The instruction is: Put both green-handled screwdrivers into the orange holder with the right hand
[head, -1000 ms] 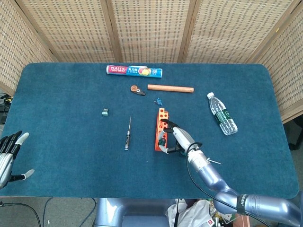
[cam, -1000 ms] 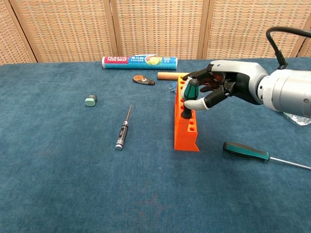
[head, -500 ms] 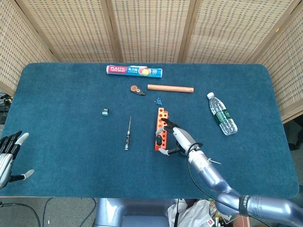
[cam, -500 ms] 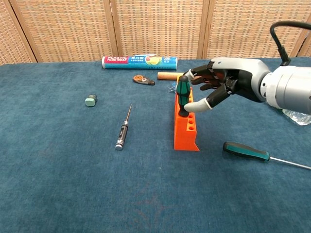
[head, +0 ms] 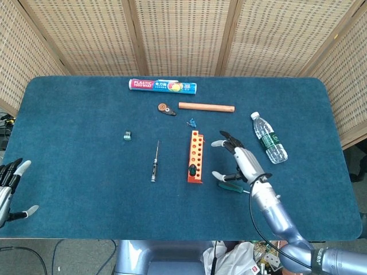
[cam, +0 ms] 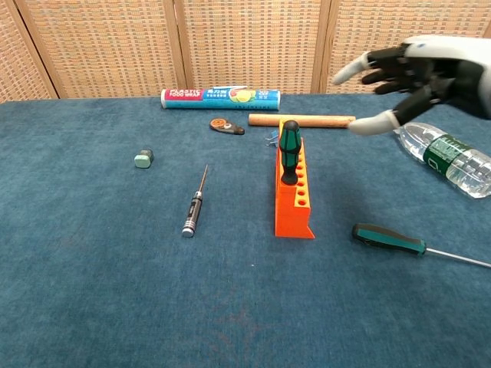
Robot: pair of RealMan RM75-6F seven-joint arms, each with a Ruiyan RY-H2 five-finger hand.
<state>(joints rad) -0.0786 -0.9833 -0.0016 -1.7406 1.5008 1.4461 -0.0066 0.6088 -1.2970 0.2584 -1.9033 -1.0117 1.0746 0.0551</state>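
Mid-table: orange holder (cam: 294, 199), one green-handled screwdriver (cam: 289, 151) upright in a hole, handle up. Second screwdriver (cam: 390, 238) lies flat on the cloth, right of the holder, apart from it, shaft pointing right. Right hand (cam: 405, 77) is raised above the table, right of the holder, fingers spread wide, holding nothing; in the head view it (head: 239, 162) sits between holder and water bottle (head: 269, 137). Left hand (head: 8, 189) at the table's left edge, fingers apart, empty. Black precision screwdriver (cam: 194, 205) left of the holder. Wrap roll (cam: 220, 97), wooden dowel (cam: 301, 119) along the far side.
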